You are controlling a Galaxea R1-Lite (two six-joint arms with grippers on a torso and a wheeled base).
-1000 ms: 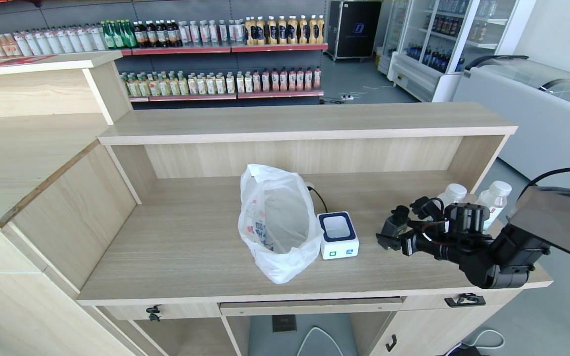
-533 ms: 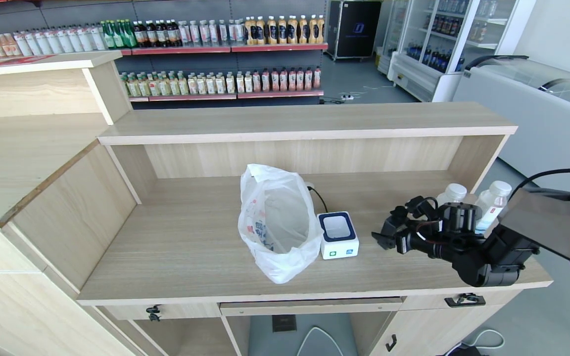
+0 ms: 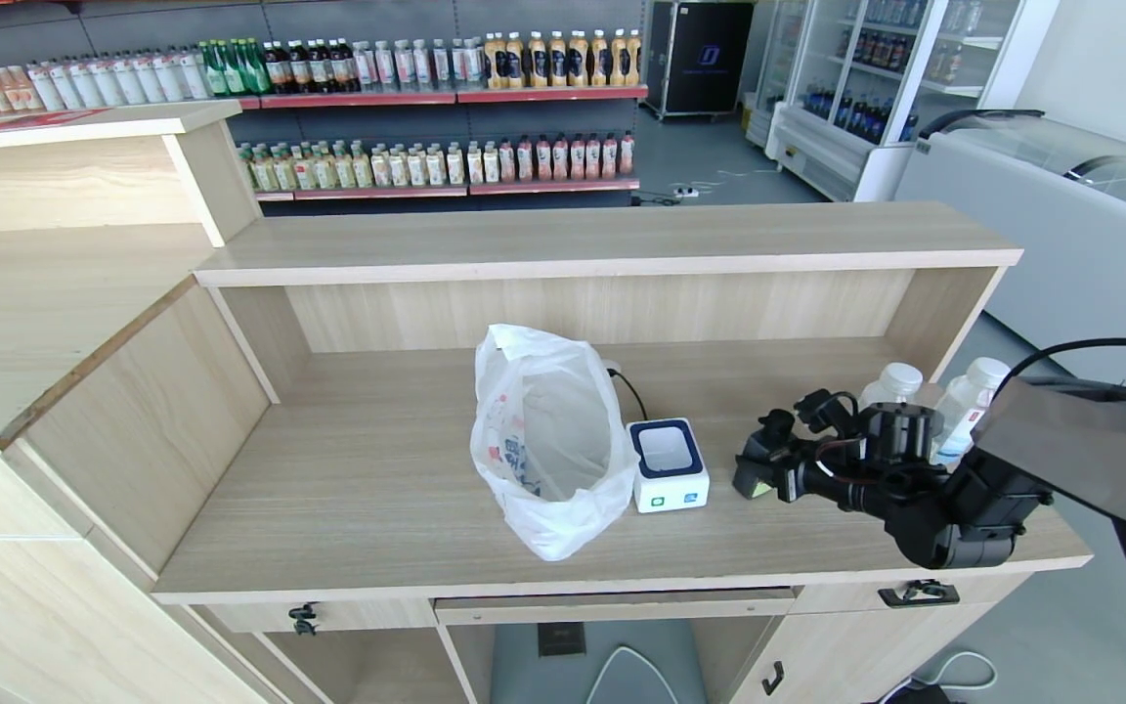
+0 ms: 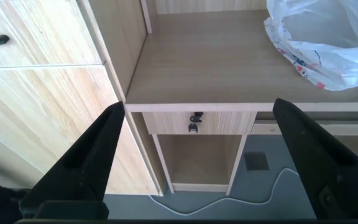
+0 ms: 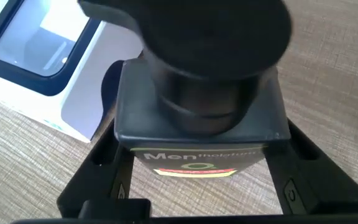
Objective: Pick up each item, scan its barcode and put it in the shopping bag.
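The right arm [image 3: 954, 513] is lying low over the surface [image 3: 377, 489] at four o'clock in the head view, wrist pointing toward nine o'clock. The right tool [image 3: 757, 467] is clamping a dark bottle [image 5: 201, 106] between its two sides. The left tool [image 4: 194, 158] is hanging with its fingers [image 4: 86, 162] spread wide apart.

Right end effector [image 3: 758, 467], gripping dark bottle [image 5: 199, 124], shifted closer to scanner [image 3: 668, 464].

Counter [image 3: 358, 489]: you see matt, pale wood grain.
Shopping bag [image 3: 548, 430]: thin, crinkled, translucent plastic.
Bottle [image 5: 197, 124]: smooth dark-grey plastic.
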